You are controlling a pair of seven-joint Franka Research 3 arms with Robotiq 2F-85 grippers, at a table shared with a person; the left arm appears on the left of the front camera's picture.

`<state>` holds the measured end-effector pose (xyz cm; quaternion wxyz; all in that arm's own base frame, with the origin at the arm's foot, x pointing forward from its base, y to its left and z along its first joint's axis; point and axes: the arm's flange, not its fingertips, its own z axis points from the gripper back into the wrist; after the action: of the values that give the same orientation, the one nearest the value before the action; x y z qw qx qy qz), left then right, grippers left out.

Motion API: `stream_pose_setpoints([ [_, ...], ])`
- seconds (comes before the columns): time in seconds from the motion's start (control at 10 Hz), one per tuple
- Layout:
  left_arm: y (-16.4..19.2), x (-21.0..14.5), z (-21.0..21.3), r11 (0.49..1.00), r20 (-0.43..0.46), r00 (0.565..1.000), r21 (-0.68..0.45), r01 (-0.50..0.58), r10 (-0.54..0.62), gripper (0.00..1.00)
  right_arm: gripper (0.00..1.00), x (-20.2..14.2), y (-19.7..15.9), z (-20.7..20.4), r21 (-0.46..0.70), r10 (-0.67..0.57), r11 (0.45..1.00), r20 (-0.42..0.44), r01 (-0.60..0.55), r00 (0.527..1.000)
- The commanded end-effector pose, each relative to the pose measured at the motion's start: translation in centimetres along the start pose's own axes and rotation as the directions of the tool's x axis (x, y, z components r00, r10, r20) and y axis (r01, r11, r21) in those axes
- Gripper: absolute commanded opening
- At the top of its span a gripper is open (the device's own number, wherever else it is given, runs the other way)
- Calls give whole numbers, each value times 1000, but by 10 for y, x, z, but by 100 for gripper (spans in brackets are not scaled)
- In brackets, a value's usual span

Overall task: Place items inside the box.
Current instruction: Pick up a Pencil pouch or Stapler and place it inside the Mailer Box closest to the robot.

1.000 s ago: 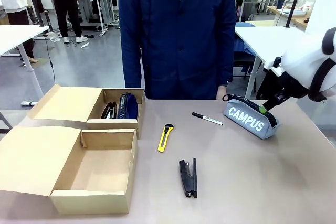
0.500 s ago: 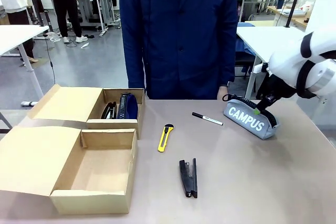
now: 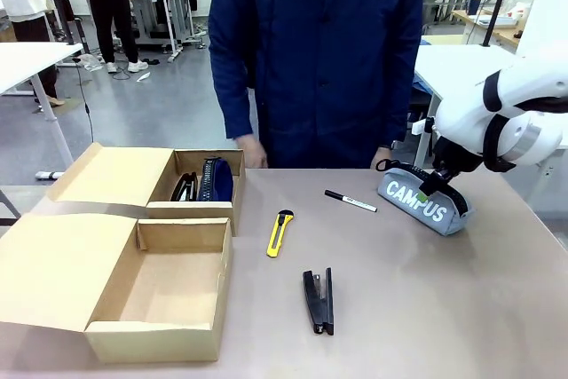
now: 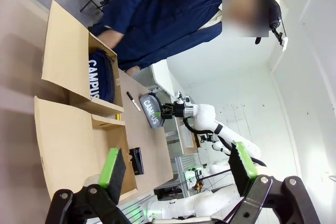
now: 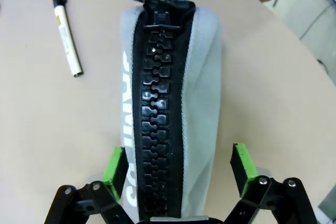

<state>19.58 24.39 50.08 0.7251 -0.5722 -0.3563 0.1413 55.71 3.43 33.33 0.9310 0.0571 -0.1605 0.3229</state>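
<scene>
Our right pincer (image 5: 178,163) stands spread, a green pad (image 5: 114,165) either side of the grey pencil case (image 5: 163,77) lying lengthwise between them; we should settle lower, centre on the zip (image 5: 163,108), close evenly on both flanks; the box (image 3: 151,342) lies well off sideways.

Only word I can read is CAMPUS, in white: on the grey case (image 3: 424,202), and sideways on the navy case (image 4: 100,80) in the box (image 4: 65,45). Print on the pen (image 3: 350,201) is too small.
</scene>
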Motion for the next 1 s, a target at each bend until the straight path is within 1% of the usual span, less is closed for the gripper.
stream_pose_setpoints([
  [0.0, -2, 1, 0, 1000, 11, 1000, -23, 20, -20, 100, 40, 3, -4, 7, 3, -35, 999, -29, 35, 999],
  [0.1, -2, 1, 0, 1000, 11, 1000, -23, 20, -20, 100, 23, 2, -4, 7, 0, -35, 999, -36, 35, 999],
  [0.2, -2, 1, 0, 1000, 11, 1000, -23, 20, -20, 100, 0, 2, -4, 7, 2, -32, 999, -37, 33, 999],
  [0.4, -2, 1, 0, 1000, 11, 1000, -23, 20, -20, 100, 0, 2, -3, 6, 8, -24, 1000, -45, 24, 999],
  [0.5, -2, 1, 0, 1000, 11, 1000, -23, 20, -20, 100, 4, 2, -3, 6, 13, -20, 1000, -53, 21, 998],
  [0.6, -2, 1, 0, 1000, 11, 1000, -23, 20, -20, 100, 0, 3, -3, 6, 14, -16, 1000, -57, 17, 998],
  [0.9, -2, 1, 0, 1000, 11, 1000, -23, 20, -20, 100, 0, 4, -1, 5, 18, -10, 1000, -74, 11, 997],
])
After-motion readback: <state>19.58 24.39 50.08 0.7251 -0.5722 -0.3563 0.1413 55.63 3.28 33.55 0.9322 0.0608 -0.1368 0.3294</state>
